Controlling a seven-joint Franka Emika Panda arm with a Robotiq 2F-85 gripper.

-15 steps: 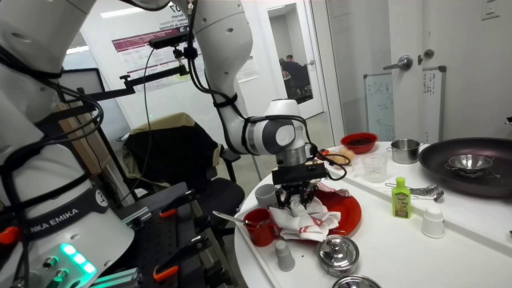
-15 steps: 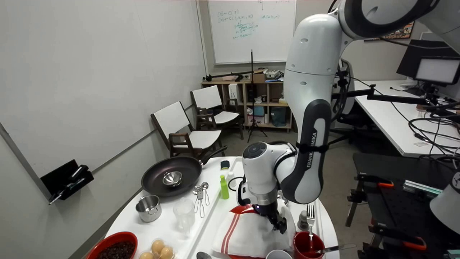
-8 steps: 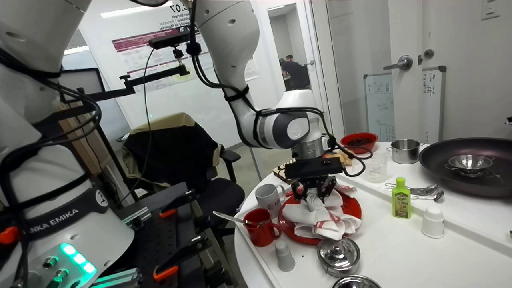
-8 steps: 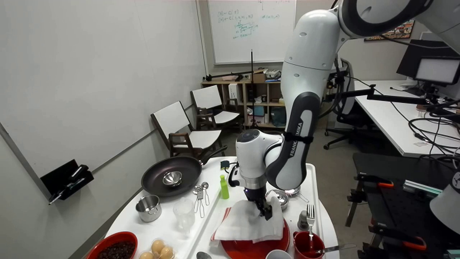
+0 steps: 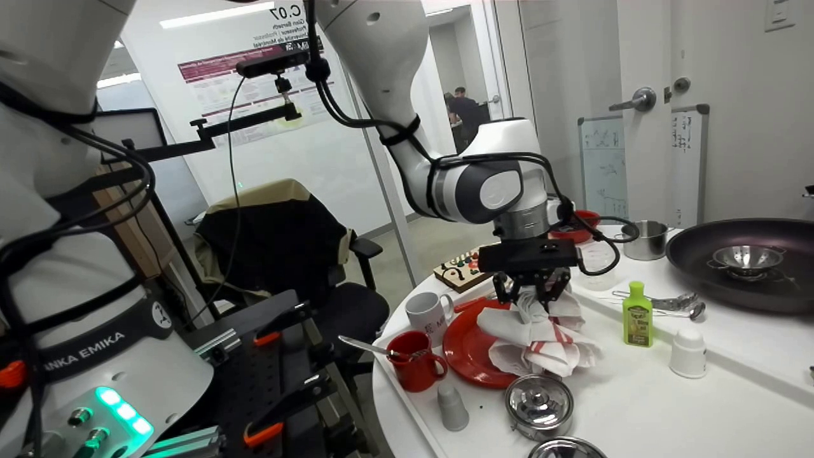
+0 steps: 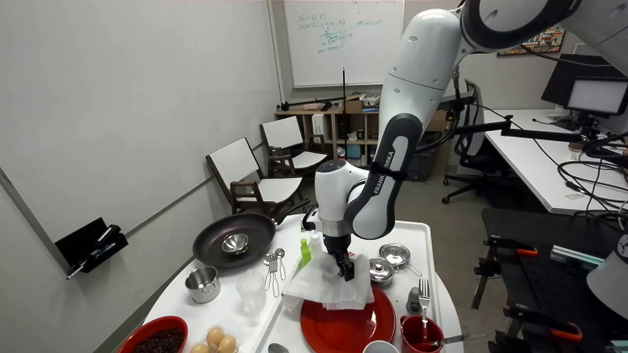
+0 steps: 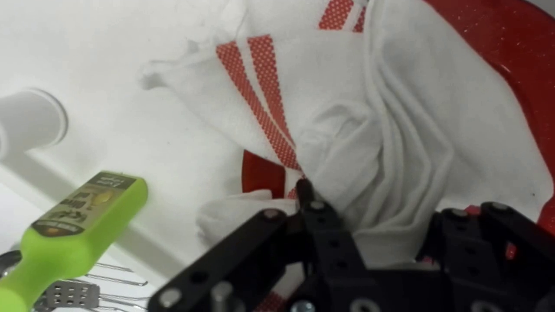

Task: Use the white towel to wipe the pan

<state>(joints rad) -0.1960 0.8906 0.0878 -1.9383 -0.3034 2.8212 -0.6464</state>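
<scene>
"What's happening at the jaws?"

"A gripper (image 5: 531,299) bites down, its jaws pinched together around a gathered peak of the white towel (image 5: 540,331)."

"And below them?"

"Red-striped folds spill outward over the edge of the red plate (image 6: 338,326), hiding part of it. Whether the lowest brush against it, I can't tell from here."

"Where's the pan?"

"Farther off: the pan (image 6: 208,245) lies well apart from the towel, a small steel colander (image 6: 235,241) sitting inside. A green bottle (image 5: 638,318) stands roughly between the two, with metal utensils (image 6: 273,264) lying near the pan."

"So which step are we watching?"

"The wiping, in my judgement: towel in the grip, no contact with the pan, wiping of the red plate under way."

"And the next move?"

"It seems to call for a sweep back across the red plate. Slow, firm strokes should follow. A trailing corner could topple the bottle, so I'd want those folds kept clear of it."
</scene>
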